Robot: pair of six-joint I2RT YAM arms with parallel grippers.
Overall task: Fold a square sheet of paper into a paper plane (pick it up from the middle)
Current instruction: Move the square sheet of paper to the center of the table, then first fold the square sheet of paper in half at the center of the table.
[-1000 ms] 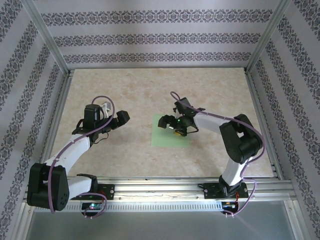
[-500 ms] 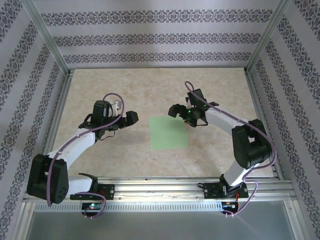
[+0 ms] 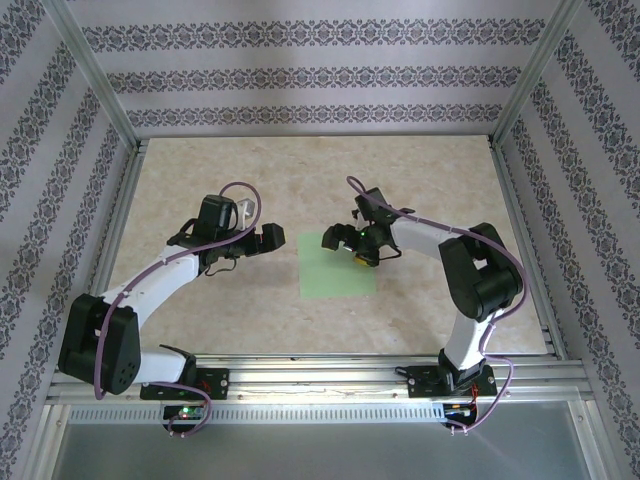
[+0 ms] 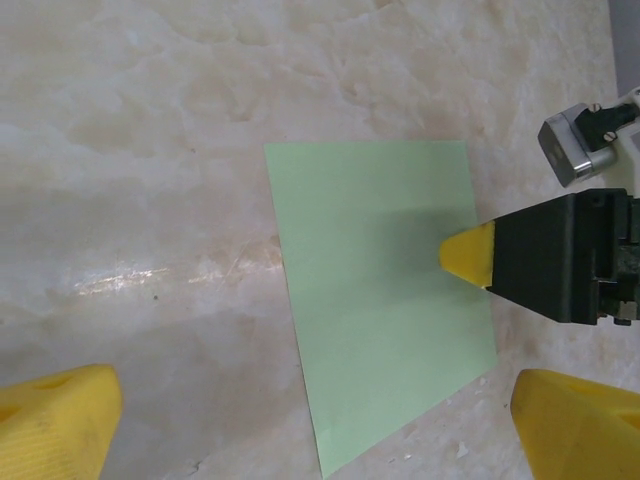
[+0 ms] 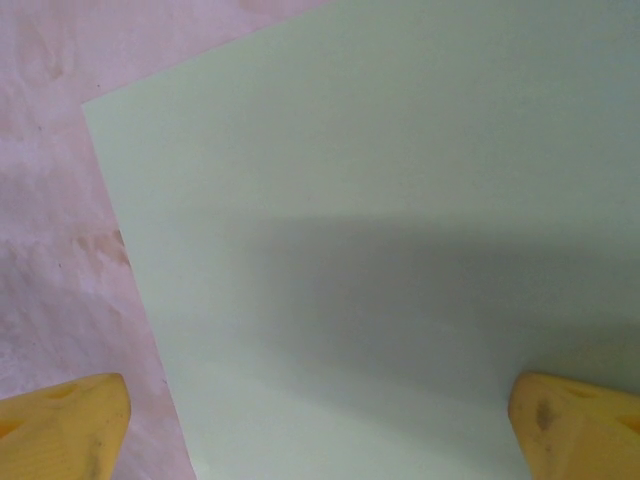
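Top external shows left gripper [image 3: 262,240] spread wide, empty, off the left edge of the paper [image 3: 335,275]; right gripper [image 3: 345,248] equally wide, empty, over its far edge

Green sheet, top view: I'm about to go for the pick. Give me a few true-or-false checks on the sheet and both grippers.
1. The square sheet of paper lies flat on the table. True.
2. The right gripper is shut on the sheet. False: its jaws are open over the sheet's far part and hold nothing.
3. The left gripper is open, to the left of the sheet, and holds nothing. True.
4. The sheet already has a centre crease. False: its surface is smooth, with no fold showing.
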